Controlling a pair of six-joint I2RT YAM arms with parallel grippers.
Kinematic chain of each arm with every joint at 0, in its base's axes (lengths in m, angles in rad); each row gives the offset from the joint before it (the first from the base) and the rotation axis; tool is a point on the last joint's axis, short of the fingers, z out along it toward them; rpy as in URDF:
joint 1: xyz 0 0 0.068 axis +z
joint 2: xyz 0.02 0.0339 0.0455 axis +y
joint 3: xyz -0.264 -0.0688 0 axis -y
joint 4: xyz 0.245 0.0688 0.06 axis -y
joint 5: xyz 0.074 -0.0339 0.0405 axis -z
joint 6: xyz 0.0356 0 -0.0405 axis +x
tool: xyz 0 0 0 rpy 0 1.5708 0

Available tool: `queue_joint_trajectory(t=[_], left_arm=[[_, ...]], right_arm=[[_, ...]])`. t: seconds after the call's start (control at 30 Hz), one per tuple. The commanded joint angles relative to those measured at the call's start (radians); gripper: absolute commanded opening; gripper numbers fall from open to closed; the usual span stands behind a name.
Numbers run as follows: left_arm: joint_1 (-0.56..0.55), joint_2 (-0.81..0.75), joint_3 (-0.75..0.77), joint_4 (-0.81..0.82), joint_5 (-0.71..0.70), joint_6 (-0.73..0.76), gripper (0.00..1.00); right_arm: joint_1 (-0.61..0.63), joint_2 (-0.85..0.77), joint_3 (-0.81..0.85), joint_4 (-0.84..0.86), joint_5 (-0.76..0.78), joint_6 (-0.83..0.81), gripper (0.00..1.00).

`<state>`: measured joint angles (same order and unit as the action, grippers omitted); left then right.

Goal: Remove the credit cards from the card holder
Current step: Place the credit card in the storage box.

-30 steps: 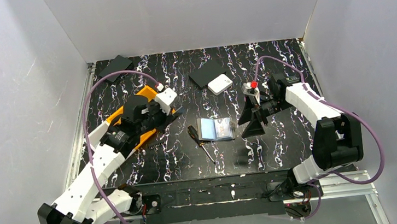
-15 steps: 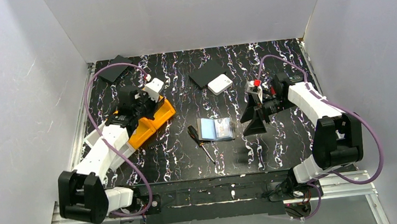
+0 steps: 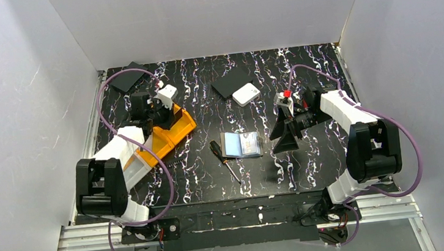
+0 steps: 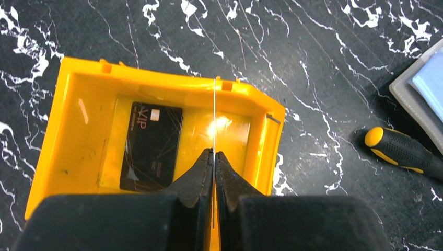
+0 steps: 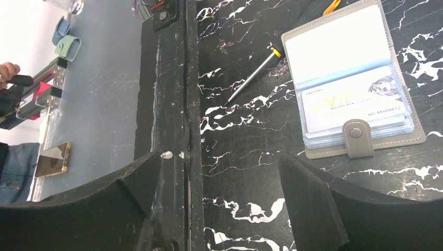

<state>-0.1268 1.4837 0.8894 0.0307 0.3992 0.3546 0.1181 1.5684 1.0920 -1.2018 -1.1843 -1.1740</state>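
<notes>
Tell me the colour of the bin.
The bin is yellow; the left wrist view shows it best.

Card holder (image 4: 407, 97) cut by right edge; thin sliver (image 4: 214, 115) in left gripper (image 4: 214, 154), possibly card, edge-on.

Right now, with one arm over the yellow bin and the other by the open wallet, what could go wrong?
The left claw pinches a thin pale card edge-on above the yellow plastic bin; dropped like that, it might lean on a wall instead of lying flat beside the black rectangular card. The taupe folding card holder lies loose with nothing pinning it; the open right claw might drag it into the yellow-and-black-handled screwdriver rather than free a card.
</notes>
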Motion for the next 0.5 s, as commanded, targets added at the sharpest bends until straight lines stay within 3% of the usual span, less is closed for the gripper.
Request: queue_joint_trajectory(t=[0.0, 0.47], left_arm=[[0.012, 0.04, 0.062, 0.035, 0.073, -0.018, 0.0], [0.049, 0.132, 0.048, 0.051, 0.098, -0.035, 0.0]], right_arm=[[-0.003, 0.016, 0.022, -0.039, -0.014, -0.039, 0.92], [-0.003, 0.018, 0.026, -0.055, -0.019, -0.054, 0.92]])
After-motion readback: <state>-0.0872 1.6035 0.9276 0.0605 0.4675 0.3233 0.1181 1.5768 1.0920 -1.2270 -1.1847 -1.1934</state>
